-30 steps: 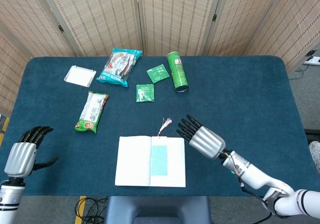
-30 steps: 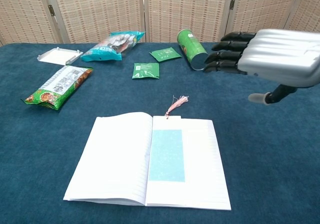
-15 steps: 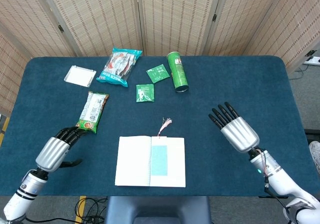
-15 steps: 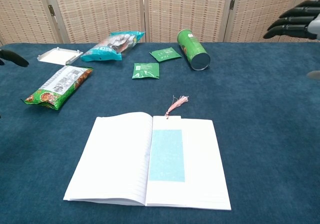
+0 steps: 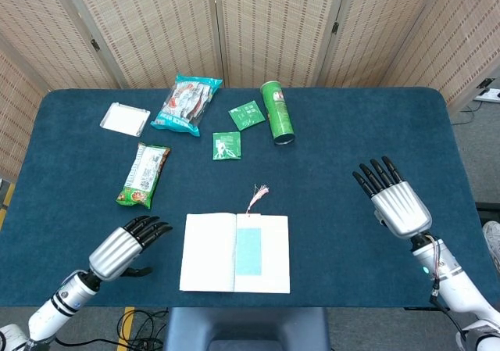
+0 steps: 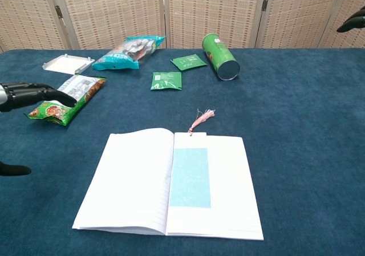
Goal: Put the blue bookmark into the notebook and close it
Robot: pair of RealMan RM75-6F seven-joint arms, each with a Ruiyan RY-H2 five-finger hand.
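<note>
Blue table [image 5: 351,132], open notebook [image 5: 209,263], snack bags [image 5: 144,175], green can [image 5: 276,112], white tray [image 5: 124,119]

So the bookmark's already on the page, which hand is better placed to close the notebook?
Probably the left. The left hand hovers open just beside the left page of the white open notebook, while the right hand is raised well off to the right. The pale blue rectangular bookmark lies on the right page.

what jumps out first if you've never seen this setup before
The open white notebook near the table's front edge draws the eye first, with the blue bookmark lying flat on its right page and a pink tassel past the top. Next come the two metal hands, empty with dark fingers apart: the left hand just left of the notebook, the right hand well off to its right. Snack packets and a lying green can sit along the back.
</note>
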